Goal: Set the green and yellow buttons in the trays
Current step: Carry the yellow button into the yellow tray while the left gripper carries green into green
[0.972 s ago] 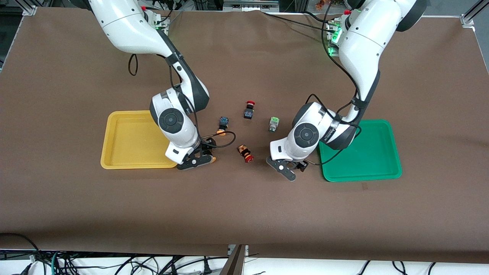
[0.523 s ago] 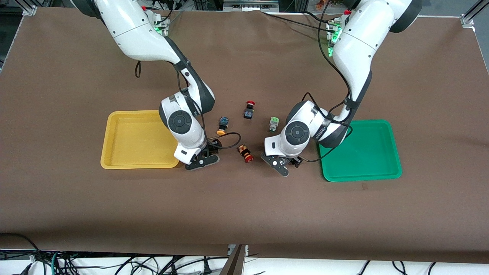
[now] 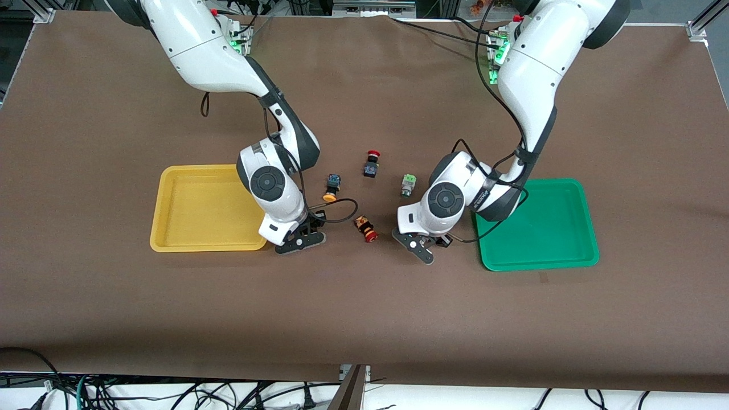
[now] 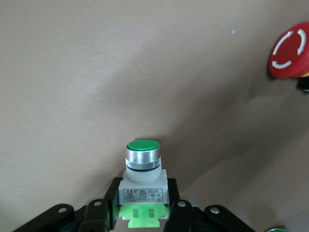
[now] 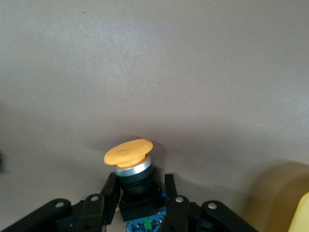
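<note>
Both claws are loaded. The left claw [image 4: 140, 215] grips a pale-green, silver-headed push-button [image 4: 142, 171] low over the brown counter [image 3: 364, 307], beside the green plastic tray [image 3: 569, 259]; the right claw [image 5: 140, 205] grips a dark, orange-capped push-button [image 5: 129, 159] beside the yellow plastic tray [image 3: 171, 246]. Both sit mid-counter, toward the camera-side edge. Pick-up looks complete; next each arm should lift and carry over its tray's rim.
</note>
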Robot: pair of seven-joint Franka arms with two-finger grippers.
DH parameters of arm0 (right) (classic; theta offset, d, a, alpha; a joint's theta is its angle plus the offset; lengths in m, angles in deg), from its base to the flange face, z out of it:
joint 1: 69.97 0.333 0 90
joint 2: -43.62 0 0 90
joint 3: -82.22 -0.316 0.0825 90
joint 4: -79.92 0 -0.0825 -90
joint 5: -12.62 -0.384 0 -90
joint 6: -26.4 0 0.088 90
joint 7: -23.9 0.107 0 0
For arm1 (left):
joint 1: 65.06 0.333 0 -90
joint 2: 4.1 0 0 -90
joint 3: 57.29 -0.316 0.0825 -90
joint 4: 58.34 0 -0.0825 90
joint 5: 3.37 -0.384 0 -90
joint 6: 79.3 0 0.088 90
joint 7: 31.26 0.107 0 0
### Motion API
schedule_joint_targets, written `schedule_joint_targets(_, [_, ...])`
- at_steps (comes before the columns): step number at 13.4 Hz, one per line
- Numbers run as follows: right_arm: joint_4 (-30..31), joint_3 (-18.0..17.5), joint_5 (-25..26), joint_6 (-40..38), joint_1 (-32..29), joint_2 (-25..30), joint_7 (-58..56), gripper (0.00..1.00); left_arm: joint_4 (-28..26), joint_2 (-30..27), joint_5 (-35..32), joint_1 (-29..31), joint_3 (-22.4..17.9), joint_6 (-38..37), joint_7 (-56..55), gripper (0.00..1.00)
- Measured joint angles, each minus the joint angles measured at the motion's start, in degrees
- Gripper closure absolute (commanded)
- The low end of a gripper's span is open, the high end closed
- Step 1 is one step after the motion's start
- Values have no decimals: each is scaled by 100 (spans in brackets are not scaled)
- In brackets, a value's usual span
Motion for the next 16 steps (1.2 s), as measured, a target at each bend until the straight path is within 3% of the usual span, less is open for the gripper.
schedule_joint_targets(6, [-83,157,1,-1172,-404,592,-592,80,79,-854,-26,844,-61,-1973,50,94])
schedule_joint_targets(9, [143,528,0,-1702,-684,1079,-1420,78,-283,-858,-535,1105,-58,-2078,97,93])
schedule_joint_targets(10, [408,695,0,-1665,-723,1224,-1621,73,-491,-844,-718,1100,-46,-1941,84,91])
schedule_joint_targets(11, [762,837,0,-1504,-742,1350,-1751,70,-670,-830,-795,1091,-36,-1756,72,77])
schedule_joint_targets(12, [1197,946,0,-1195,-748,1458,-1818,53,-791,-820,-832,1092,-34,-1618,64,29])
schedule_joint_targets(13, [1712,1024,0,-737,-751,1546,-1843,36,-861,-819,-838,1105,-37,-1549,59,0])
schedule_joint_targets(15, [2617,1081,0,142,-752,1647,-1847,21,-863,-842,-839,1145,-33,-1523,14,0])
schedule_joint_targets(16, [2817,1081,0,289,-749,1677,-1844,20,-858,-895,-838,1151,0,-1525,-110,0])
